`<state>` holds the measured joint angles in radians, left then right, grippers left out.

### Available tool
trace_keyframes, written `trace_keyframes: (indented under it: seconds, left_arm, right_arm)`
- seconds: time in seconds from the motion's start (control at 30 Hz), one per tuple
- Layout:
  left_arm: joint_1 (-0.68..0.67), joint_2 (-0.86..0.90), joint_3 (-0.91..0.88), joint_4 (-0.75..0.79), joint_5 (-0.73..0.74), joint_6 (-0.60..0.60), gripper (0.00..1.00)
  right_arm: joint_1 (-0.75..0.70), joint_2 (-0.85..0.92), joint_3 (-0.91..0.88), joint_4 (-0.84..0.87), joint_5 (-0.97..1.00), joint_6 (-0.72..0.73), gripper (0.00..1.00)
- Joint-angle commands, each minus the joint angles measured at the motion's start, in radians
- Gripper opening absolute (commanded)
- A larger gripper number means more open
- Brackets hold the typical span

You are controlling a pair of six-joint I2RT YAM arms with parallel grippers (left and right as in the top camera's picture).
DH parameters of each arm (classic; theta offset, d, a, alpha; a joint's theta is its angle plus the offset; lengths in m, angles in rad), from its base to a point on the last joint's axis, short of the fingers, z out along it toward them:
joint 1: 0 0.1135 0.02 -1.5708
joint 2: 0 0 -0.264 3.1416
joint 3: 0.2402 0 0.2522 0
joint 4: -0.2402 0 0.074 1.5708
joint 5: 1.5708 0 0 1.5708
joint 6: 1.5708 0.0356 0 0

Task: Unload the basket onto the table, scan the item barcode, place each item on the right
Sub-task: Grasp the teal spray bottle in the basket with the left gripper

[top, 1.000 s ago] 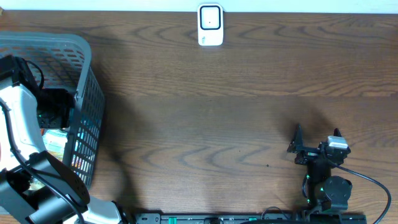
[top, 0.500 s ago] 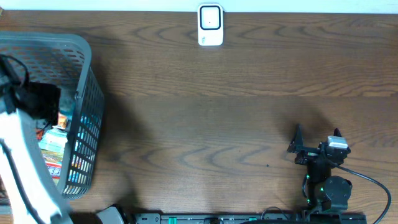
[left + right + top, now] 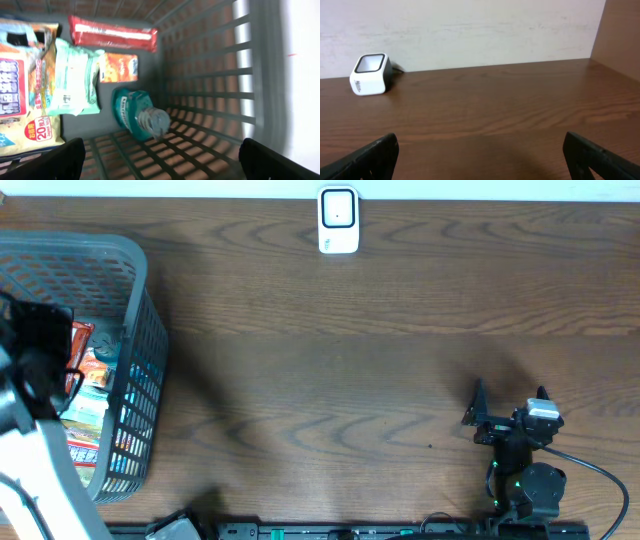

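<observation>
Overhead, the left gripper (image 3: 42, 345) is hanging above the grey basket (image 3: 138, 330) at one end of the bench (image 3: 330, 380), its arm reaching up over the near rim with the wrist tipped down. The right gripper (image 3: 510, 405) is resting well apart, so the left arm is far nearer the goods. The scanner (image 3: 338, 220) is sitting at the far edge.

From the left wrist, the left gripper (image 3: 160, 150) is standing spread wide, pinching nothing. A teal pouch (image 3: 135, 112) is lying just ahead between the fingers — probably the likeliest pick — its long axis slanting across the gap. A red packet (image 3: 112, 34) is lying beyond it.

From the right wrist, the right gripper (image 3: 477, 150) is also spread and empty, with the scanner (image 3: 370, 74) ahead to its left.
</observation>
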<state>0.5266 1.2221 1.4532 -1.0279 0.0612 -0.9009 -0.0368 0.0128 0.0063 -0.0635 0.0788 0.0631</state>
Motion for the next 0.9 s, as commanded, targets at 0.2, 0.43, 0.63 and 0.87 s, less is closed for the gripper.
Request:
trace_keyframes:
  seconds: [0.2, 0.43, 0.63, 0.87]
  left_arm:
    - [0.000, 0.296, -0.013, -0.001, 0.223, 0.084, 0.98]
    - [0.000, 0.417, -0.013, -0.032, 0.225, 0.117, 0.98]
    - [0.000, 0.467, -0.013, -0.032, 0.235, 0.143, 0.98]
    - [0.000, 0.517, -0.013, -0.037, 0.288, 0.150, 0.64]
  right_arm:
    - [0.005, -0.002, -0.001, -0.003, 0.008, -0.013, 0.99]
    - [0.005, -0.002, -0.001, -0.003, 0.008, -0.012, 0.99]
    - [0.005, -0.002, -0.001, -0.003, 0.008, -0.012, 0.99]
    - [0.005, -0.002, -0.001, -0.003, 0.008, -0.012, 0.99]
